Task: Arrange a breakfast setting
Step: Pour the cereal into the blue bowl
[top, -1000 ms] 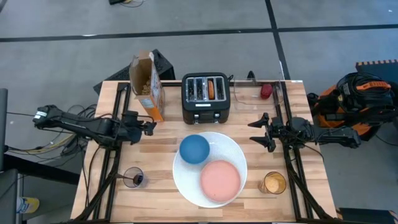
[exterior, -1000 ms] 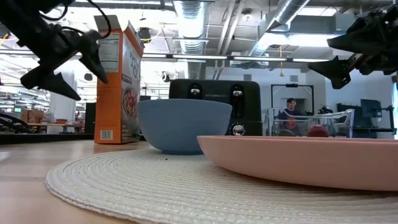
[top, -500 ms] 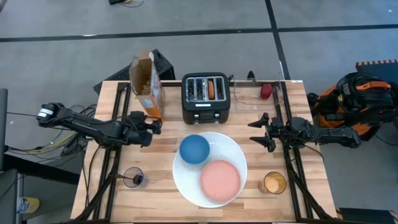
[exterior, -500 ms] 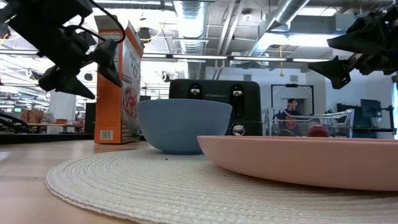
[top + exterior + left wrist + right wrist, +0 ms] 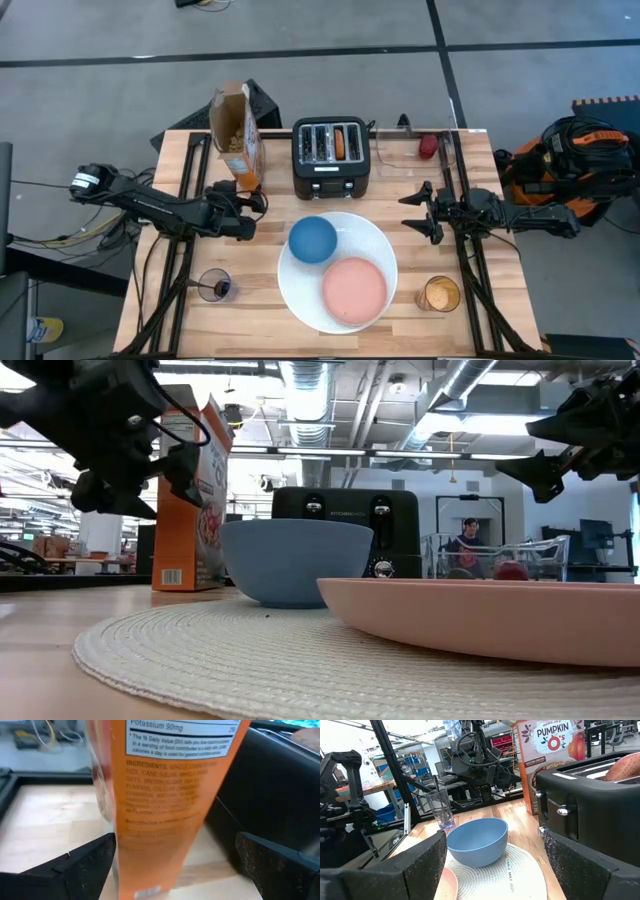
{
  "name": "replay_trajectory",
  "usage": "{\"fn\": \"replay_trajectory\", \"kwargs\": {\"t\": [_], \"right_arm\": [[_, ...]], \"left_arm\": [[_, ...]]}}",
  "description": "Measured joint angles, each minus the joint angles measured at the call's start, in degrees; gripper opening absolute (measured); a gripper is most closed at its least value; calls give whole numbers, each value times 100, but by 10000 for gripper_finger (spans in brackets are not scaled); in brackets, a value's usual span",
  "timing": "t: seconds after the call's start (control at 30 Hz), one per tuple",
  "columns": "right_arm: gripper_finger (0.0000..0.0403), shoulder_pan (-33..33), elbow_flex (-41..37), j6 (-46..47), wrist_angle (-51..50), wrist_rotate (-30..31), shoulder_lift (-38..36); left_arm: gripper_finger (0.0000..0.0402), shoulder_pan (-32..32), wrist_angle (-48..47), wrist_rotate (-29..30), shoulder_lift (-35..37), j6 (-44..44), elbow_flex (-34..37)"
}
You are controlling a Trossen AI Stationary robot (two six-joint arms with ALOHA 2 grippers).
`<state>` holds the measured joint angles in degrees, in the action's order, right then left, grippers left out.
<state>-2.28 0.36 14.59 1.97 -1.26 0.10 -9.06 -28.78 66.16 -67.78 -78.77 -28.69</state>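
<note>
Left claw (image 5: 252,203) spread wide, near the tall upright cereal box (image 5: 237,135). Box straight ahead between the fingers (image 5: 75,862). Right claw (image 5: 418,210) spread, far off.

A black toaster (image 5: 333,159) stands behind the plate, an amber glass (image 5: 439,294) at the table's (image 5: 260,320) front right.

left pincer (image 5: 256,203) nearer cereal box (image 5: 235,135)
</note>
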Motion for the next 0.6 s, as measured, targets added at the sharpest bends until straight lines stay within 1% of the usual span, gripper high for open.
{"fn": "replay_trajectory", "kwargs": {"t": [0.23,0.4,0.5,0.6], "right_arm": [[356,-1,1,0,0,0,0],[356,0,0,0,0,0,2],[356,-1,1,0,0,0,1],[356,-1,1,0,0,0,0]], "left_arm": [[400,223,208,160,-603,-292,0],[400,250,328,809,-1008,-257,1],[400,254,328,1226,-1266,-484,2],[400,326,331,1490,-1571,-864,2]]}}
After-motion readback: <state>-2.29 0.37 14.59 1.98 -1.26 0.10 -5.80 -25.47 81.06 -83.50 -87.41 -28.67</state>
